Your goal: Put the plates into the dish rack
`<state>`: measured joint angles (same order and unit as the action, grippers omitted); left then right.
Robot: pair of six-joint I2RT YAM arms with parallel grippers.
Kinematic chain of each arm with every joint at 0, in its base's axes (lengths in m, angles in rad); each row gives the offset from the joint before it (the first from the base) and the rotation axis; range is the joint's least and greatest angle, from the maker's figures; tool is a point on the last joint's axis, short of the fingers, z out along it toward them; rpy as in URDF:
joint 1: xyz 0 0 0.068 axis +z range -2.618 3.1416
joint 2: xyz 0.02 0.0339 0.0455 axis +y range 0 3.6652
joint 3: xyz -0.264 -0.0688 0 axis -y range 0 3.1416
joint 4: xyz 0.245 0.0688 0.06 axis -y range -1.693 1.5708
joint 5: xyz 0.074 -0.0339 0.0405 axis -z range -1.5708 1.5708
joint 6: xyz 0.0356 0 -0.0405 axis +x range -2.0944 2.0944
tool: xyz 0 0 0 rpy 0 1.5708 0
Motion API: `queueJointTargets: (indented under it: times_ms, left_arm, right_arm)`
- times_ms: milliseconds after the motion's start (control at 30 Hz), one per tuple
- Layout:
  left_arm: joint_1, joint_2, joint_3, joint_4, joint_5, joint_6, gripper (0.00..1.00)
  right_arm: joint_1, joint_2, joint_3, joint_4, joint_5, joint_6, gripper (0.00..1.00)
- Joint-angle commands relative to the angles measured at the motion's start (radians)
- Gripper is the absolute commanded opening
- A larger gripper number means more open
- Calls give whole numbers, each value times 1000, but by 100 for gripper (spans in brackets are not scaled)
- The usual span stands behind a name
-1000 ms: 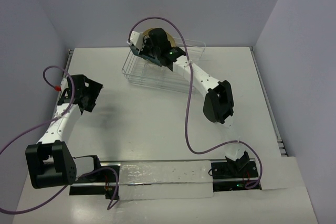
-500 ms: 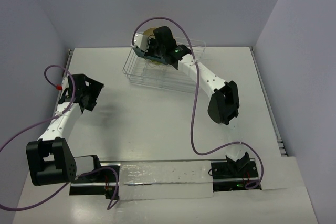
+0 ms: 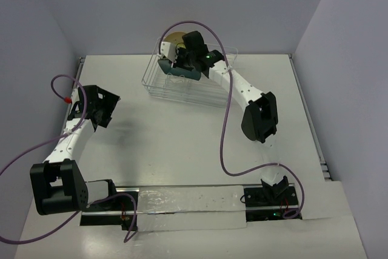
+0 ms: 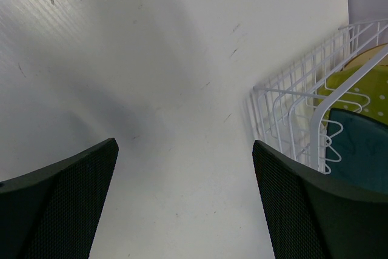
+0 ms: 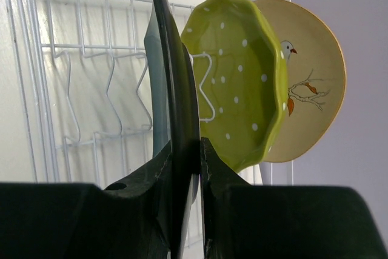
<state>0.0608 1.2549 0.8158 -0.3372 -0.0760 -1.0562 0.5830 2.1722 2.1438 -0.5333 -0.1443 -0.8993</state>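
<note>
Two arms share my screen. On the left, the left gripper hangs above the white table, its fingers spread wide with nothing between them. At the far middle of the table sits the silvery wire dish rack. Over it, the right gripper is clamped on the rim of the dark teal rounded-square plate, held upright and edge-on beside the divider tines. I cannot tell whether its lower edge rests in the rack. Behind it stands the round lime-green plate with white dots, then the round beige plate with a bird-and-branch motif, both upright in the rack.
</note>
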Motion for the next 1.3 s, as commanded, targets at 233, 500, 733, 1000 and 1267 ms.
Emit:
queueJointTargets:
  times_ms: [233,500,733,1000,1267]
  left_arm:
    - [7,10,9,48,20,28,99]
    - [7,20,4,58,32,30,99]
    - [7,19,3,59,40,31,99]
    - [7,15,7,56,29,32,99]
    - [7,34,14,69,42,29,99]
  right_arm:
    - [-30,78,106,265,-31,107,0]
    - [-48,77,71,342,-40,210,0]
    - [-58,90,83,386,-44,247,0]
    - [-54,126,82,370,-59,240,11]
    - [-40,64,-33,406,20,218,57]
